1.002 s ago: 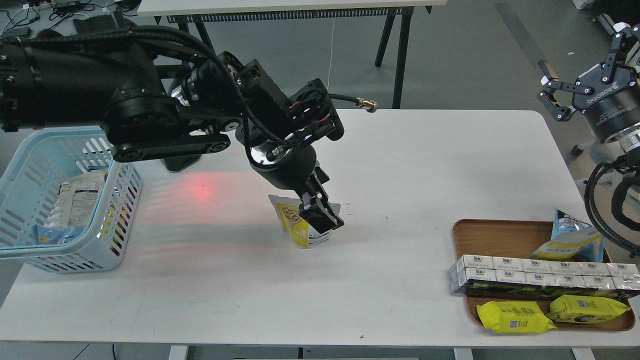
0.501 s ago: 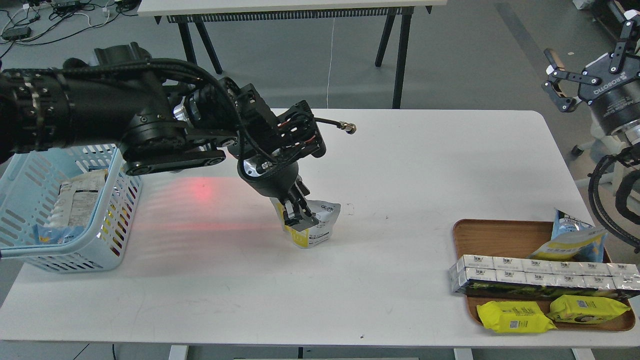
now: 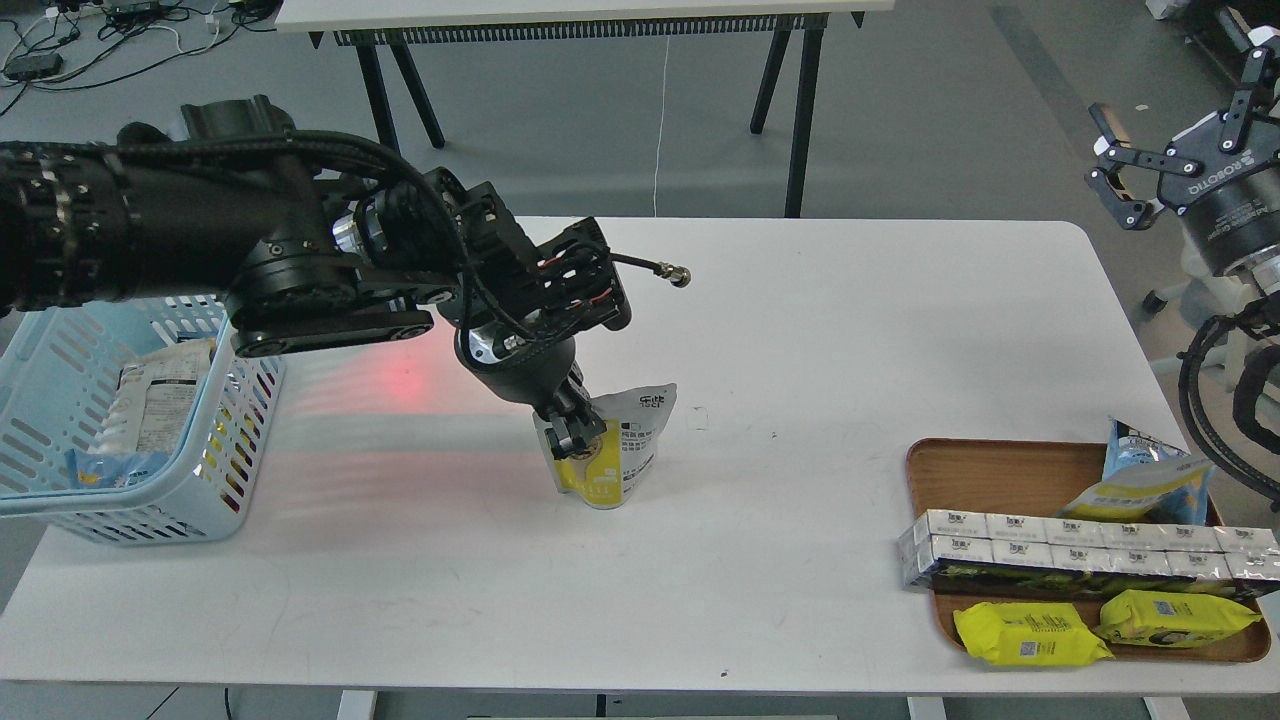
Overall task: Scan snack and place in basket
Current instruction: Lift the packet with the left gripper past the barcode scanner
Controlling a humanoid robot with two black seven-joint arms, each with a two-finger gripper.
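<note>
A: What's on our white bench (image 3: pixel 800 330)?
B: Basket (image 3: pixel 60 500) at its left edge, red glow nearby.
A: Our arms?
B: Left gripper (image 3: pixel 567 432) pinches the snack (image 3: pixel 620 455) mid-bench; right gripper (image 3: pixel 1150 165) spread, raised past the right edge

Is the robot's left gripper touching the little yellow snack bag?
Touching. In the head view the left gripper is closed on the upper left edge of the snack, with no gap showing.
</note>
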